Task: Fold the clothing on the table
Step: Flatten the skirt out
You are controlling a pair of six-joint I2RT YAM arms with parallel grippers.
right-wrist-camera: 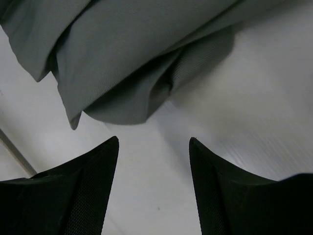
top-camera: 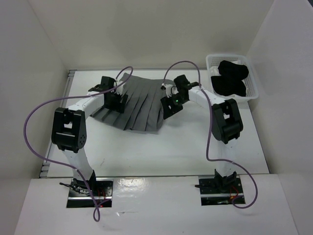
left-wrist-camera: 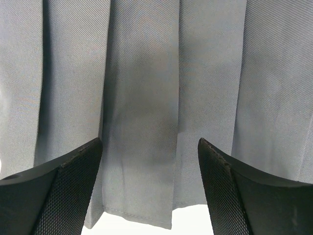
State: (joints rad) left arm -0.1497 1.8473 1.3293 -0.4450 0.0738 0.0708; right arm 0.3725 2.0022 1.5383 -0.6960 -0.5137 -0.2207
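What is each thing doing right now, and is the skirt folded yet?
skirt: spread out on the table, not folded, one edge rumpled.
left pincer: open, over the skirt's hem.
right pincer: open, beside the rumpled edge, holding nothing.
basket: holds the black garment.
black garment: bunched up inside the basket.

No writing, label, brand or number can be read anywhere.
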